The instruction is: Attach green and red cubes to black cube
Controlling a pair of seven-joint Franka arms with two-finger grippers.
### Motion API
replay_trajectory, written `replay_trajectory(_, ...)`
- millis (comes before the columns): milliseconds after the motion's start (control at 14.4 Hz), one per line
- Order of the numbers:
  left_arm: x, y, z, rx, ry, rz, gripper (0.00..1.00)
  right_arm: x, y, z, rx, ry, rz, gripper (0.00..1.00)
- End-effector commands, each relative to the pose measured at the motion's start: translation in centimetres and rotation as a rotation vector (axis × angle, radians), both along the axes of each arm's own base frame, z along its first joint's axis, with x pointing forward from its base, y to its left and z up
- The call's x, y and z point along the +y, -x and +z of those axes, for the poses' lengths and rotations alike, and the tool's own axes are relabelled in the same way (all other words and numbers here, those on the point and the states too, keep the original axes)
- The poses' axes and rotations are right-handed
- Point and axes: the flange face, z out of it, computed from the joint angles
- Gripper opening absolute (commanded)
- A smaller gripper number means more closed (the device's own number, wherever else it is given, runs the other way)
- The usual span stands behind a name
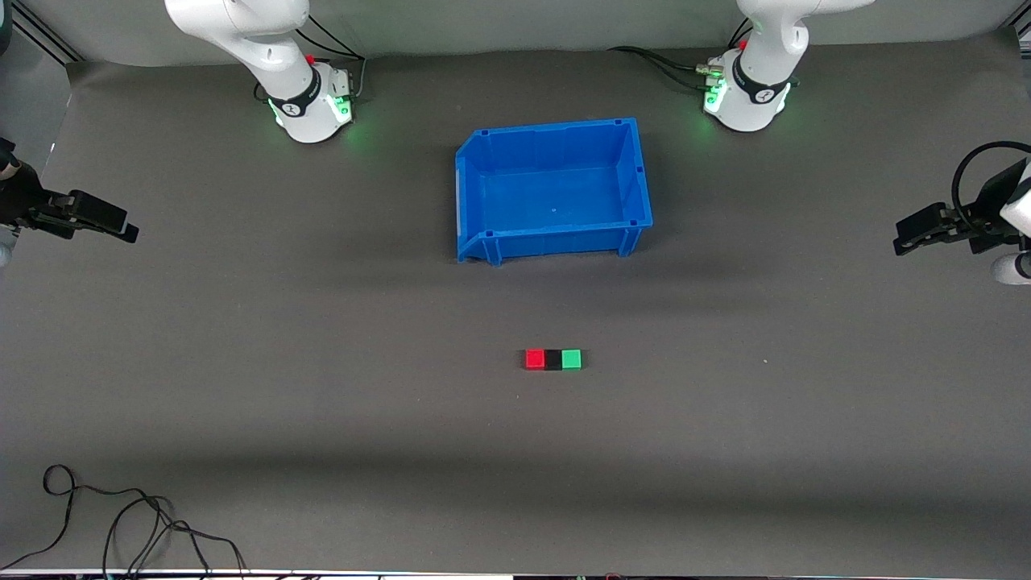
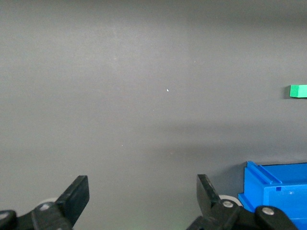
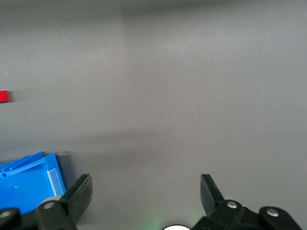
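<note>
While the red cube (image 1: 535, 358), black cube (image 1: 553, 359) and green cube (image 1: 571, 358) sit touching in a row, nearer the front camera than the blue bin (image 1: 471, 201), we see both arms waiting. The left gripper (image 1: 908, 234) and right gripper (image 1: 121, 228) hang spread wide and hold nothing, each over its own end of the table (image 1: 322, 387).

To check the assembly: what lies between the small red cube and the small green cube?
The matte black cube sits between red cube and green cube, touching both, in the front view.
</note>
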Motion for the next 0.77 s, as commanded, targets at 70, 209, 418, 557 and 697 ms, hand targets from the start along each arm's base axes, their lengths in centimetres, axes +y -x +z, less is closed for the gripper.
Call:
replay_trajectory(70, -0.34, 1.32, 0.69, -0.028, -0.008, 0.022, 1.0, -0.26, 0.5, 0.32, -0.018, 0.019, 0.021, 1.0)
replay_trajectory(209, -0.51, 1.33, 0.63, -0.023, -0.008, 0.02, 1.0, -0.26, 0.5, 0.39, -0.02, 0.019, 0.021, 1.0)
replay_trajectory(418, -0.42, 1.35, 0.75, -0.023, -0.008, 0.022, 1.0, -0.26, 0.45, 0.45, -0.021, 0.019, 0.021, 1.0)
replay_trajectory(557, -0.42, 1.23, 0.81, -0.026, -0.007, 0.022, 1.0, -0.28, 0.45, 0.45, -0.021, 0.021, 0.019, 1.0)
replay_trajectory(697, -0.39, 1.13, 0.81, -0.023, -0.009, 0.02, 1.0, -0.27, 0.4, 0.44, -0.021, 0.021, 0.02, 1.0)
